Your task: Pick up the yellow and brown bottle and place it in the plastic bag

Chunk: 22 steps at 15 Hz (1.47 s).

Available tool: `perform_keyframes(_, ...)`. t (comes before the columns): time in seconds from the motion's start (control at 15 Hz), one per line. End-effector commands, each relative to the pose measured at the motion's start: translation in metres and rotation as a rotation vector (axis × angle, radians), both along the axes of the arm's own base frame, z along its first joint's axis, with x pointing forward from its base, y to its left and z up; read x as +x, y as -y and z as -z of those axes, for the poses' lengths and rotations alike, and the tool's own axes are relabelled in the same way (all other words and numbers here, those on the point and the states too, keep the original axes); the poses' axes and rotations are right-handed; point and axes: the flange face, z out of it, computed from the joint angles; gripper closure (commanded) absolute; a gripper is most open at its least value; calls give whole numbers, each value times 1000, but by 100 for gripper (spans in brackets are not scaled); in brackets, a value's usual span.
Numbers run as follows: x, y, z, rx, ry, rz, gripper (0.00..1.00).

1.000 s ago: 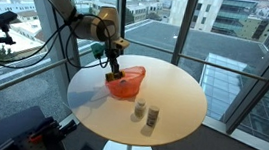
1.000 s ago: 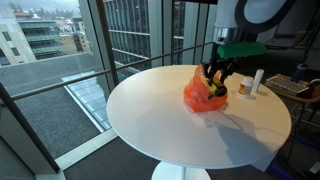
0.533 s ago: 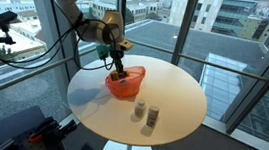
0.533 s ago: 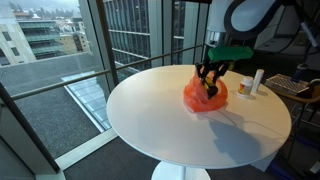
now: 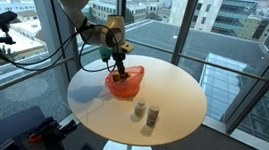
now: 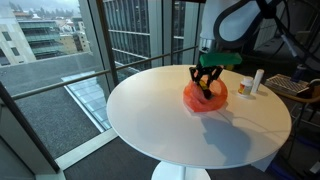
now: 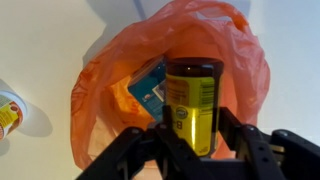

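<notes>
Bottle clamped tight in the tool, hanging right over the orange plastic bag. Lower it straight through the mouth, then release.

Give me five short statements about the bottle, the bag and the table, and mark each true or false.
1. The pincer is shut on the yellow and brown bottle. True.
2. The plastic bag is blue. False: the bag is orange, and a blue item lies inside it.
3. The bottle lies on its side on the table, away from the bag. False: in the wrist view it is held over the bag's opening.
4. Two small containers stand on the table apart from the bag. True.
5. The table is square and dark. False: it is round and white.
</notes>
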Motion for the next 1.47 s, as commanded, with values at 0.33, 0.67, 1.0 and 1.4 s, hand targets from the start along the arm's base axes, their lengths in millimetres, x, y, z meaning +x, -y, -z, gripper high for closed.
perform_keyframes(0.33,-2,-15,15,13,-26,-10,10)
perform_keyframes(0.67,-7,-11,-1,27,-23,-28,0)
perform_keyframes(1.0,-14,-3,-28,56,-34,-70,0)
perform_keyframes(1.4,-37,16,-59,50,-112,-196,0)
